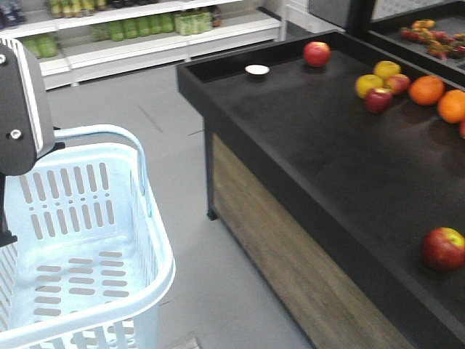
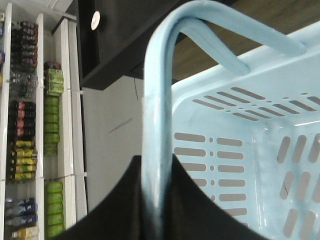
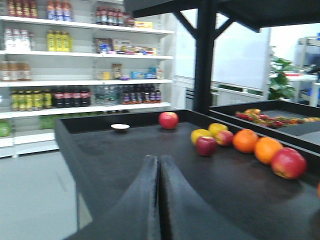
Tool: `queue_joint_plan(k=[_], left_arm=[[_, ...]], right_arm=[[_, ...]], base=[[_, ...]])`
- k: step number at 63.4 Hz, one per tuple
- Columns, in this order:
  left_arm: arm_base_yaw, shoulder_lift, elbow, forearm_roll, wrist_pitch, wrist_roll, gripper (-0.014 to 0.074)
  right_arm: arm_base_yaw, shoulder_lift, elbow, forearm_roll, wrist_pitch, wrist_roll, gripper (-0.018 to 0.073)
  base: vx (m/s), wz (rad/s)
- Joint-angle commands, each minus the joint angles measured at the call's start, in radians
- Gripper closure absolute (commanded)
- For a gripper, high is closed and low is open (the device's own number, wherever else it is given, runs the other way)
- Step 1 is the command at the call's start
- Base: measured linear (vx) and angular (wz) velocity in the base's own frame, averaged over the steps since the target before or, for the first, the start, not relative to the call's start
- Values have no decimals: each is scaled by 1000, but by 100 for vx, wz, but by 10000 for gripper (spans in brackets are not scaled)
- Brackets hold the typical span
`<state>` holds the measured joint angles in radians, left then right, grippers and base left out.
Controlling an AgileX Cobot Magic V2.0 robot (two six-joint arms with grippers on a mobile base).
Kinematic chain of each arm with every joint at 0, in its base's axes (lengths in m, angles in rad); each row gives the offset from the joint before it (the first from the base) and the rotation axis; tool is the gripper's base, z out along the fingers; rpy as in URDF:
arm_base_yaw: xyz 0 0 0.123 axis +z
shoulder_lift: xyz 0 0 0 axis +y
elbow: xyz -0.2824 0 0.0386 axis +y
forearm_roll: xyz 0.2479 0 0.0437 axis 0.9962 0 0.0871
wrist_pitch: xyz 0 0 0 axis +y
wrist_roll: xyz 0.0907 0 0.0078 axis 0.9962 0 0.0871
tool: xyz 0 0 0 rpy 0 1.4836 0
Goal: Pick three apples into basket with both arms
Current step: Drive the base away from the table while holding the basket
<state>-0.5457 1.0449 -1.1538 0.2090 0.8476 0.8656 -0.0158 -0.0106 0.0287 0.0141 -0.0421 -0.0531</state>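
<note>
Pale blue plastic marks the basket (image 1: pixel 73 236), which hangs at the lower left of the front view, off to the side of the black table (image 1: pixel 305 145) and above the grey floor (image 1: pixel 182 218). The left hand (image 2: pixel 156 161) is clamped on the basket's hoop handle (image 2: pixel 155 100), which runs up between its two black fingers. The right hand (image 3: pixel 159 160) has its fingers pressed together with nothing between them, and it sits over the near part of the table, well apart from the fruit. All the apples lie on the table. One red apple (image 1: pixel 316 53) sits alone at the far end, near a small white dish (image 1: pixel 256 70). A second red apple (image 1: pixel 378 99) lies in a cluster, touching or just beside two yellow apples (image 1: pixel 368 85) and a paler reddish apple (image 1: pixel 397 83), with two oranges (image 1: pixel 426 89) next to them. A third red apple (image 1: pixel 443 249) rests by itself near the front edge on the right. Store shelves (image 1: pixel 145 36) with bottles stand behind.
</note>
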Motion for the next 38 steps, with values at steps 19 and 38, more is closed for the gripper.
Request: queue_joint_plan(k=[19, 38], left_arm=[[-1, -16, -32, 6, -72, -13, 603], [-1, -16, -32, 6, -72, -13, 603]], right_arm=[[-5, -10, 15, -6, -67, -1, 566], [-5, -10, 15, -6, -67, -1, 566]], base=[[-2, 44], [1, 40]])
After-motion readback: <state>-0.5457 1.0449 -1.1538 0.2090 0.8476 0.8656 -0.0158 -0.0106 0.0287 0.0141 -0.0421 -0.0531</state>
